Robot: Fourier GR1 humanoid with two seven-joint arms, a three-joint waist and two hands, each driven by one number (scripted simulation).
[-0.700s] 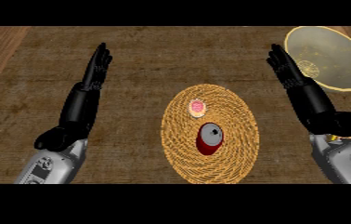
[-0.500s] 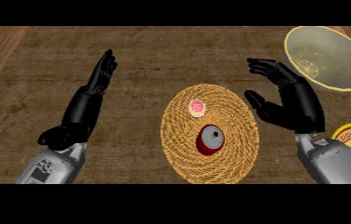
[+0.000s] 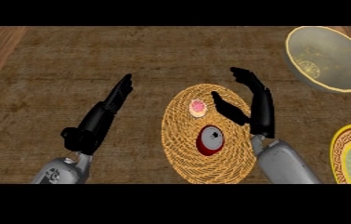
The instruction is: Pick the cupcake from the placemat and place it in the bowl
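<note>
Right hand (image 3: 250, 104) now over placemat (image 3: 179, 148), beside pink-topped cupcake (image 3: 197, 107).

Dim, even light; glossy highlights on the bowl (image 3: 322, 56).

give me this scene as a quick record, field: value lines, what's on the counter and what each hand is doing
surface: brown wooden counter
mat: round woven straw placemat
cupcake: small pink-topped cupcake, on the placemat's upper part
other item on mat: red and grey round object, below the cupcake
bowl: large pale round bowl, upper right, holds no cupcake
plate: yellow-rimmed plate, cut off at right edge
right hand: black right hand, open, thumb toward the cupcake, over the mat's right edge
left hand: black left hand, open, left of the mat
</note>
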